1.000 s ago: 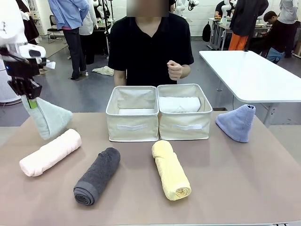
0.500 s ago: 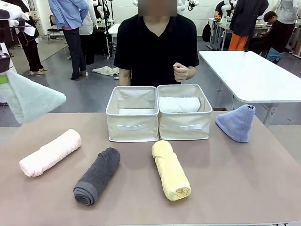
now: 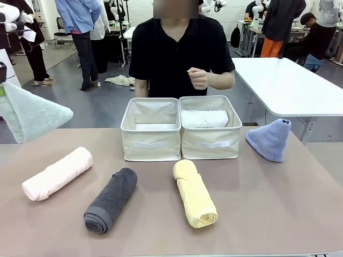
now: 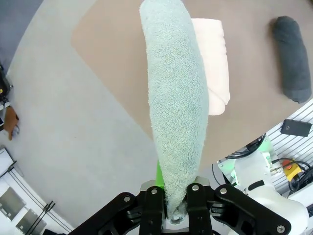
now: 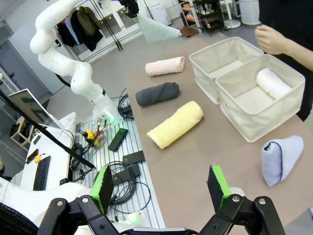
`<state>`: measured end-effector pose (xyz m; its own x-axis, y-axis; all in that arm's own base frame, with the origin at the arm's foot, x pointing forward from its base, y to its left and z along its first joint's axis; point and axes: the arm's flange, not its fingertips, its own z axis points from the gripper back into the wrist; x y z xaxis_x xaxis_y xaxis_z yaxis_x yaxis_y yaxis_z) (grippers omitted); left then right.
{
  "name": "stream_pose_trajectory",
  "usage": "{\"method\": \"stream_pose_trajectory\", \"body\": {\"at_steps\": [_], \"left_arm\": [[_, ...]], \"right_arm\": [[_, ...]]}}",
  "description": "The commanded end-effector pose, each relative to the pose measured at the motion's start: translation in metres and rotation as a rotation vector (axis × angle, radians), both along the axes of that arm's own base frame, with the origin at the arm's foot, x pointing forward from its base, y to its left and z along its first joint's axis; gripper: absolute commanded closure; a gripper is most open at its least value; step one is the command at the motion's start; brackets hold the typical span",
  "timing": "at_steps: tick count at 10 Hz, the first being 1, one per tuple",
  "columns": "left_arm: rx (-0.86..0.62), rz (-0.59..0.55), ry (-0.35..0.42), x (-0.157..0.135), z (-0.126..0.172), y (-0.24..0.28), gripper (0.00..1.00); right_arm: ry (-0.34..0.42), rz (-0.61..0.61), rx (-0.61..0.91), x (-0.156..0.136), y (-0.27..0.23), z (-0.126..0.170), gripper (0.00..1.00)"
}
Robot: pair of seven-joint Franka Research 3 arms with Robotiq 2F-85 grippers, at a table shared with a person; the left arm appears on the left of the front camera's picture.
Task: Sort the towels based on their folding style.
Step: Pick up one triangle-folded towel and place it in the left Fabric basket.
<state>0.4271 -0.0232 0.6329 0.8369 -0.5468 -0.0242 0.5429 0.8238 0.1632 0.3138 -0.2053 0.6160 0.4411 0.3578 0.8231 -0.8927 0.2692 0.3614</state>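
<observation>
Brown tabletop (image 3: 268,225), busy room behind.
Left claw (image 4: 175,208) is pinched shut on the pale mint-green cone-folded terry towel (image 3: 35,112) at the frame's left edge; right claw (image 5: 160,188) is wide open, empty.

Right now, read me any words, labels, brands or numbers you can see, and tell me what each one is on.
No readable text anywhere.
White strips on the beige bins: blank.
Towels, including the mint towel in the left tool: no tags or print visible.
Monitor beside the table, right wrist view: too small to read.
</observation>
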Motion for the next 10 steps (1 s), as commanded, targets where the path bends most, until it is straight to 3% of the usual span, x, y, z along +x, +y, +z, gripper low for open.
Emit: {"method": "stream_pose_trajectory", "body": {"at_steps": [1, 2, 3, 5, 7, 8, 9, 10], "left_arm": [[0.003, 0.006, -0.014, 0.003, 0.008, 0.0, 1.0], [0.0, 0.0, 0.0, 0.0, 0.0, 0.0, 0.85], [0.011, -0.148, -0.038, -0.012, 0.015, -0.03, 0.85], [0.013, -0.316, -0.059, -0.04, 0.04, -0.068, 0.85], [0.031, -0.44, 0.011, -0.063, 0.039, -0.088, 0.85], [0.054, -0.446, 0.037, -0.07, 0.04, -0.084, 0.85], [0.154, -0.435, 0.067, -0.086, 0.053, -0.052, 0.85], [0.236, -0.504, 0.044, -0.114, 0.063, -0.005, 0.85]], "right_arm": [[-0.004, 0.0, 0.014, 0.0, -0.001, 0.001, 0.0], [-0.004, 0.0, 0.014, 0.0, -0.001, 0.001, 0.0], [-0.004, 0.0, 0.014, 0.0, -0.001, 0.001, 0.0], [-0.004, 0.0, 0.014, 0.0, -0.001, 0.001, 0.0], [-0.004, 0.0, 0.014, 0.0, -0.001, 0.001, 0.0], [-0.004, 0.0, 0.014, 0.0, -0.001, 0.001, 0.0], [-0.004, 0.0, 0.014, 0.0, -0.001, 0.001, 0.0], [-0.004, 0.0, 0.014, 0.0, -0.001, 0.001, 0.0]]}}
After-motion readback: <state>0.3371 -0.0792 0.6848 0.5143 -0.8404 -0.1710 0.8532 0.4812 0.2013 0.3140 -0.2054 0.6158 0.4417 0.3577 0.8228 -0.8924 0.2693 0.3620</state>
